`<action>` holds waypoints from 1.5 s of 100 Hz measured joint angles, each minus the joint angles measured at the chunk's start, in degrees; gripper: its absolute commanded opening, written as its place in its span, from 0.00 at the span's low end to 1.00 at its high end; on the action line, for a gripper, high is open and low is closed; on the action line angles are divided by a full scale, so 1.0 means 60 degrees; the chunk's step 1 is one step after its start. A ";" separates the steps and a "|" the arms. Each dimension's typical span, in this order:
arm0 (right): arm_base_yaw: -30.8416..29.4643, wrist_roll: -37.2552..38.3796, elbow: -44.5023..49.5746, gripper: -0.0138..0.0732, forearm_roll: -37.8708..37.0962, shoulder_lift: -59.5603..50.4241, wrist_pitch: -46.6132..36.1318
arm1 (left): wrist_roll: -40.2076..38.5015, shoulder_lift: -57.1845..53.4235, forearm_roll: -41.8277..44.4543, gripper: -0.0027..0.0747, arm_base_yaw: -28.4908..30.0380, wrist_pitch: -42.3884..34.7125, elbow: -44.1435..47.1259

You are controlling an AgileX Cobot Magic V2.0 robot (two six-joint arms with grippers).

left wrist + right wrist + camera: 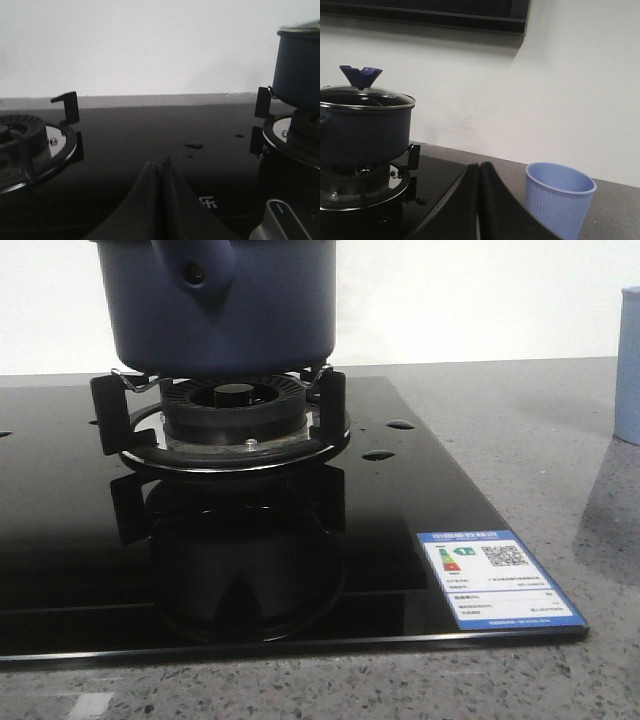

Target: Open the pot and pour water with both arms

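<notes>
Pincer (479, 200) beside cup (559, 199) (maybe closed).

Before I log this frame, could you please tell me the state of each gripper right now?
Left gripper: closed, holding nothing.
Right gripper: closed, holding nothing.

Front view low, close; all views share pot (225, 305).

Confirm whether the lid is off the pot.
No. The glass lid with its blue knob sits on the pot.
</notes>
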 measured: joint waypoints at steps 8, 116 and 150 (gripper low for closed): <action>0.0000 0.0000 0.0000 0.08 0.0000 0.0000 0.0000 | -0.0024 0.0000 -0.0081 0.01 0.0000 0.0183 0.0000; 0.0000 -0.0966 0.0061 0.08 0.0720 0.0000 0.0094 | -0.0044 0.0000 -0.0137 0.01 0.0000 0.0259 0.0000; 0.0000 -0.6795 0.0889 0.08 0.7110 0.0000 0.1030 | -0.0044 0.0000 -0.0137 0.01 0.0000 0.0259 0.0000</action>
